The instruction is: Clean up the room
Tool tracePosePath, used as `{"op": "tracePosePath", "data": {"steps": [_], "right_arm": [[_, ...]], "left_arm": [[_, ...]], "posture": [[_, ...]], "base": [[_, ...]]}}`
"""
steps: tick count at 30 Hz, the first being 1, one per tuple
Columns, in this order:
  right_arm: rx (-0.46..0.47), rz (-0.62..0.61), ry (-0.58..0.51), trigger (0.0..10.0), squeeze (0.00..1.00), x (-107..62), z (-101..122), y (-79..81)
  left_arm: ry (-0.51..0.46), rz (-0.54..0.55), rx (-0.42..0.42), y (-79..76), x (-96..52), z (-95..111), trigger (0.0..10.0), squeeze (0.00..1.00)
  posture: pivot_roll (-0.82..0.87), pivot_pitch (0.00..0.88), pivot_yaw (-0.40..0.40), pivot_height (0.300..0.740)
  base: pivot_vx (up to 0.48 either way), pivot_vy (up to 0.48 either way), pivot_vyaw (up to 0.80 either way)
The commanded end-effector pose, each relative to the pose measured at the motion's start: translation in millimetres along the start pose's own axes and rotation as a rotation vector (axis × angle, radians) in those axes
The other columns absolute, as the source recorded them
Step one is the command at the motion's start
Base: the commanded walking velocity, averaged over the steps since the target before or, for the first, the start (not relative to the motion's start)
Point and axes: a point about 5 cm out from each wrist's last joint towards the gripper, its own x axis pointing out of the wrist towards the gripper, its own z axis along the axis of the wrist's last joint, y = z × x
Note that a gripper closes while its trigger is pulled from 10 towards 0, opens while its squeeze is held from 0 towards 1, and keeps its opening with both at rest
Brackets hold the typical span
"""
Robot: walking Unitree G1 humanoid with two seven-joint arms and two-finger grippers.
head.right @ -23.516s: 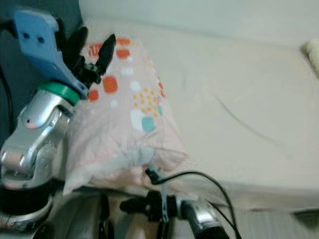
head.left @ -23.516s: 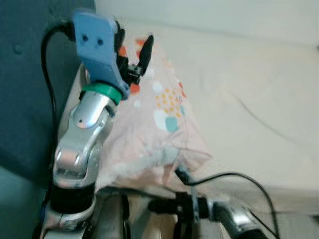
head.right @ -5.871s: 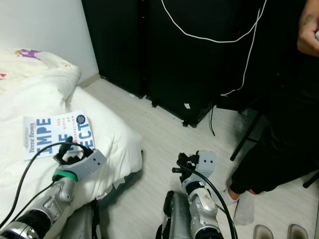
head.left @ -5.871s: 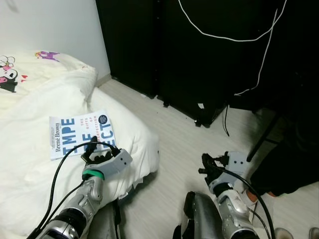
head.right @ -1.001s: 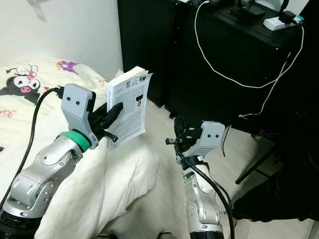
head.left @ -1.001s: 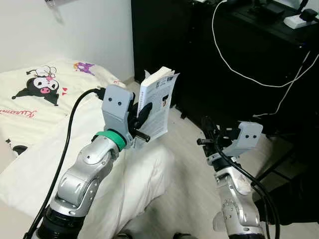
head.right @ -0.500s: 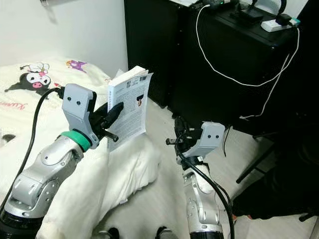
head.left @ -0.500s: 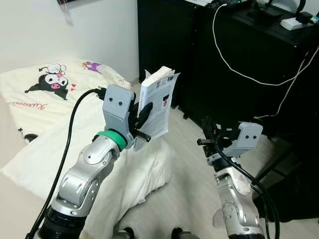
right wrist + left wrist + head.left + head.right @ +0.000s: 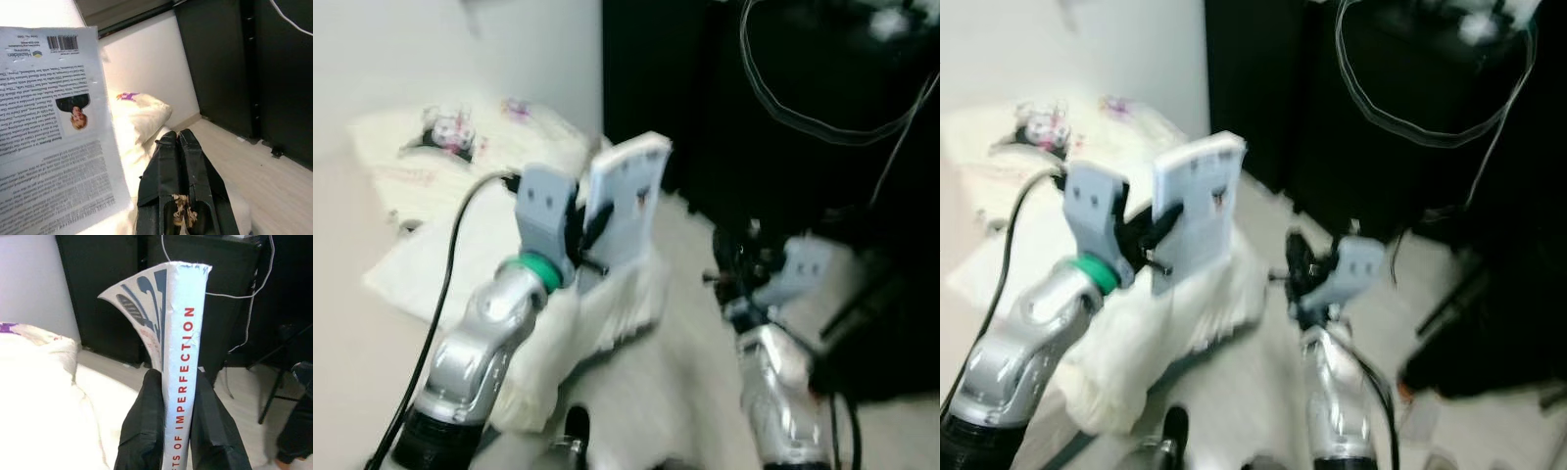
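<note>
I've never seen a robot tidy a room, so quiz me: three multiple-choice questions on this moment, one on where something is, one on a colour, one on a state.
1. Where is the book?
A. On the floor
B. Held up in the left gripper
C. On the bedding

2. What colour is the lettering on the book's spine?
A. Red
B. Green
C. Yellow

3. How is the right gripper?
A. Shut, holding nothing
B. Wide open
C. Shut on a cable

Answers: 1 B, black fingers pinch the spine; 2 A, the left wrist view shows red letters; 3 A, its fingers meet with nothing between.
</note>
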Motion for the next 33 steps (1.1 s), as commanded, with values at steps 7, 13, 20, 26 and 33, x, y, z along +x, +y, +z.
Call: {"op": "tracePosePath", "data": {"steps": [7,13,20,26,33], "right_arm": [[0.030,-0.020,0.012,10.0,0.00,-2.5,-3.0,-1.4],[0.028,-0.015,0.019,10.0,0.00,-2.3,-4.4,-0.2],[0.006,0.002,0.031,10.0,0.00,-0.9,-6.5,0.8],[-0.009,0.009,0.055,10.0,0.00,-2.8,-11.6,-0.5],[-0.039,-0.014,0.137,10.0,0.00,-13.5,-30.7,-11.0]], "left_arm": [[-0.029,-0.004,0.013,-0.2,0.1,6.1,10.0,0.00],[-0.029,-0.002,0.011,0.1,-0.2,6.0,10.0,0.00],[-0.026,0.003,0.012,1.2,-0.1,5.0,10.0,0.00],[-0.013,0.014,0.020,3.6,-0.9,1.2,10.0,0.00],[0.106,0.052,0.117,16.8,-7.8,-26.0,10.0,0.00]], "posture": [[0.07,0.104,0.005,0.726],[0.07,0.104,0.005,0.726],[0.08,0.100,0.003,0.726],[0.08,0.097,0.003,0.726],[0.08,0.093,0.001,0.726]], "base": [[-0.341,0.000,0.00],[-0.339,0.000,0.00],[-0.341,0.000,0.00],[-0.283,0.000,0.12],[0.000,0.000,0.76]]}}
